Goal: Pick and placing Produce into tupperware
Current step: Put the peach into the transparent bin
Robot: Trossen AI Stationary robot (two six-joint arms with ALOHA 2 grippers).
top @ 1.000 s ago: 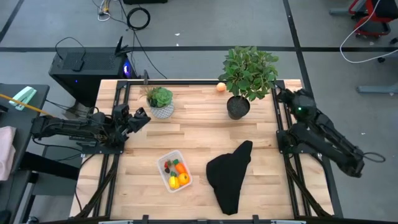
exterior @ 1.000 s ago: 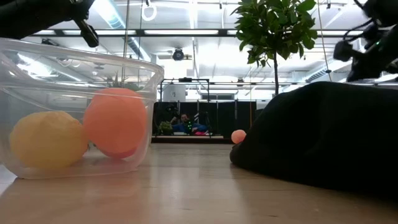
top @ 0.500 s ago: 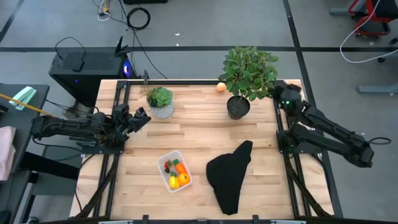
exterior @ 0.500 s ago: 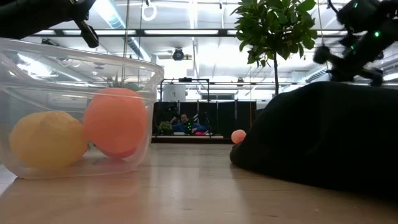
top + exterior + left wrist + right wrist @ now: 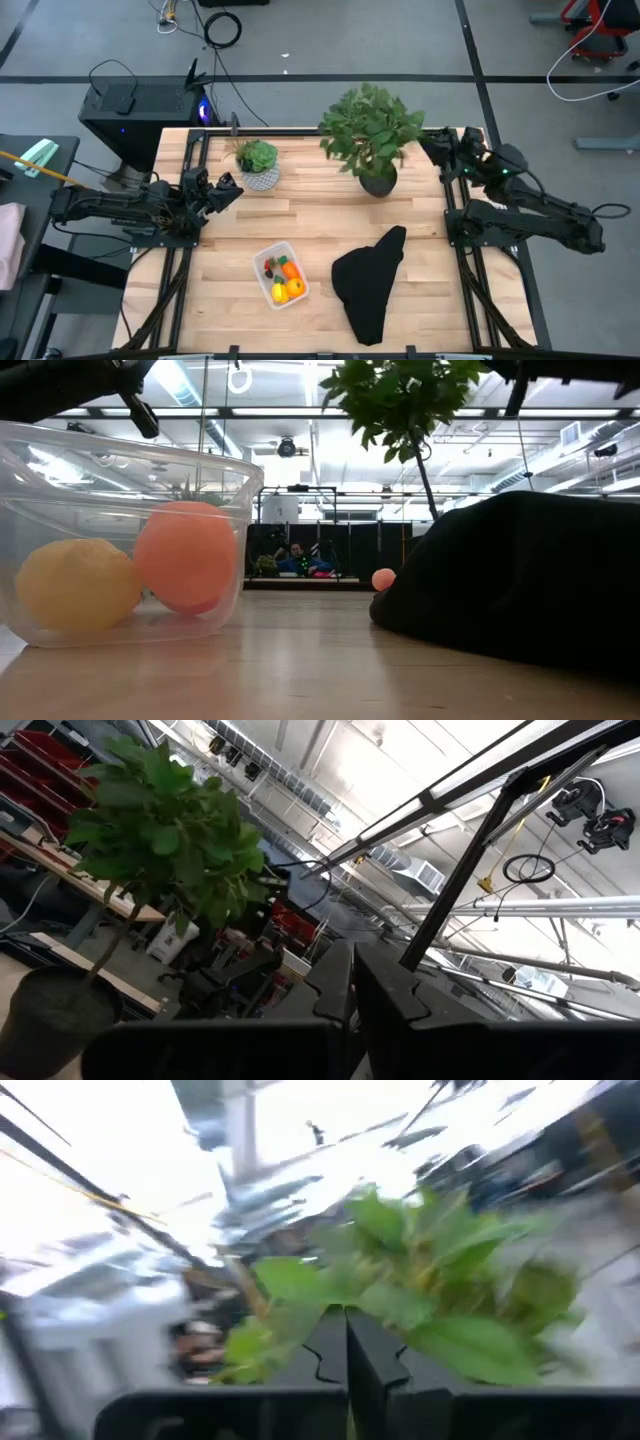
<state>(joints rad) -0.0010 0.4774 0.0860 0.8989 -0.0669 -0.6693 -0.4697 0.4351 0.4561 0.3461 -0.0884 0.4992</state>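
Observation:
The clear tupperware (image 5: 280, 273) (image 5: 120, 530) sits near the table's front and holds orange, yellow and red produce (image 5: 283, 277). The low view shows a yellow piece (image 5: 75, 585) and a peach piece (image 5: 185, 555) inside it. One small peach ball (image 5: 383, 579) lies on the far table; leaves cover it in the high view. My right gripper (image 5: 426, 144) (image 5: 347, 1342) is shut at the right side of the large potted plant (image 5: 370, 130). My left gripper (image 5: 230, 187) (image 5: 352, 990) waits shut at the table's left edge. My right gripper has its shut fingers up against the right side of the large plant's foliage (image 5: 440, 1330), coming about level from the table's right. Leaves hide the exact spot. The plant's stem (image 5: 425, 470) leans toward the table's left, with its pot (image 5: 377, 182) on the table.
A black cloth (image 5: 370, 282) (image 5: 520, 580) lies in a heap right of the tupperware. A small potted plant (image 5: 258, 165) stands at the far left. Bare wood shows between the pots and the tupperware.
My right gripper, still shut, has risen and swung from the table's right edge toward the large plant, tipping up from pointing down to about level. The plant's foliage has shifted toward the table's left, its stem now leans, and its leaves now cover the peach ball in the high view.

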